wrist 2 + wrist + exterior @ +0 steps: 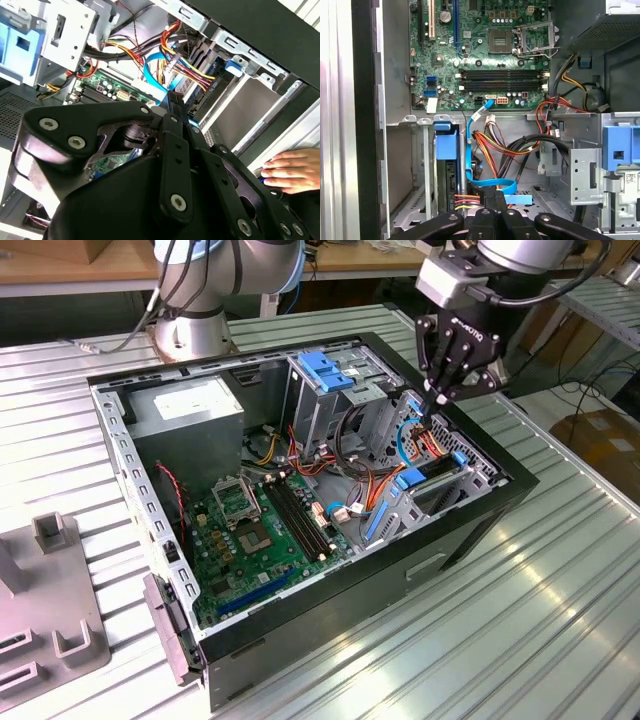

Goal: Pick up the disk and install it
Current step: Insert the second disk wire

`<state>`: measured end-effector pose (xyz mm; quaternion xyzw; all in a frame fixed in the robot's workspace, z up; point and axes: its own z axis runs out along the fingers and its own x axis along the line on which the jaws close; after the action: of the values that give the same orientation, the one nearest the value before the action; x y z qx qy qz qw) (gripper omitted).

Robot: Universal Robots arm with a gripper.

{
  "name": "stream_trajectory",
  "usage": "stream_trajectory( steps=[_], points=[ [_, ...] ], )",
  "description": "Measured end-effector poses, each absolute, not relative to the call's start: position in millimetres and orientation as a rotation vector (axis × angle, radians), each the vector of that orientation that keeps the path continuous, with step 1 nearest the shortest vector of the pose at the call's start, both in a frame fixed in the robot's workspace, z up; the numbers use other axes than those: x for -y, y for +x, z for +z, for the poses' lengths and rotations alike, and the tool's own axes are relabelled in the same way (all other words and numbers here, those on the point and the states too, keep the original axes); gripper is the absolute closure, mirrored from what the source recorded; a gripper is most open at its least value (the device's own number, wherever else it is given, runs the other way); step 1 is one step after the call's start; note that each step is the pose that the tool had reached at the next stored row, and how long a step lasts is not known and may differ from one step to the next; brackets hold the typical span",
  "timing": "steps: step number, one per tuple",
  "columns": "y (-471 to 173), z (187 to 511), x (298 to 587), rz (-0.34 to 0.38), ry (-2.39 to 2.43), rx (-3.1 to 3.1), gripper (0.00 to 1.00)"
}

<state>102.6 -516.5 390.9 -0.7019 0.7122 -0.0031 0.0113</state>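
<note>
The disk [438, 490] sits on edge in the bay at the open computer case's corner, on the exterior view's right, dark with blue rails. In the first wrist view the disk [451, 181] is a dark slot under a blue tab, with red, yellow and black wires plugged into it. My gripper [437, 398] hangs just above that bay, fingers pointing down and shut. In the first wrist view the gripper [495, 193] has its tips pressed together against a flat blue cable [490, 184]. The second wrist view shows the gripper [174, 96] closed over the same wiring.
A motherboard [260, 530] covers the case floor. A grey power-supply box [190, 410] fills the back corner, and a metal cage with a blue top [325, 370] stands beside it. Loose wires [505, 145] crowd the bay. A person's hand [292, 171] is beyond the case edge. A grey fixture [50, 610] lies outside.
</note>
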Motion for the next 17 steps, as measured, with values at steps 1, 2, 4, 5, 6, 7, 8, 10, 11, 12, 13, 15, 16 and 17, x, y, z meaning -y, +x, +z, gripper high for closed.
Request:
stream_trajectory(
  steps=[1,2,4,5,6,7,8,10,11,12,13,15,16,17],
  points=[
    [102,390,516,-0.011,-2.191,-2.221,0.90],
    [102,389,516,-0.012,-2.192,-2.221,0.90],
    [101,387,516,-0.014,-2.193,-2.221,0.83],
    [101,386,516,-0.018,-2.196,-2.222,0.77],
    [100,385,515,-0.022,-2.198,-2.223,0.77],
    [100,384,514,-0.026,-2.200,-2.225,0.70],
    [100,382,510,-0.027,-2.201,-2.225,0.70],
    [100,380,505,-0.038,-2.205,-2.230,0.70],
    [100,373,499,-0.077,-2.222,-2.246,0.78],
    [100,370,497,-0.090,-2.228,-2.251,0.84],
    [100,368,513,-0.074,-2.221,-2.245,0.84],
    [100,366,527,-0.062,-2.216,-2.240,0.84],
    [100,366,530,-0.060,-2.215,-2.239,0.84],
    [100,365,533,-0.058,-2.214,-2.238,0.84]
  ],
)
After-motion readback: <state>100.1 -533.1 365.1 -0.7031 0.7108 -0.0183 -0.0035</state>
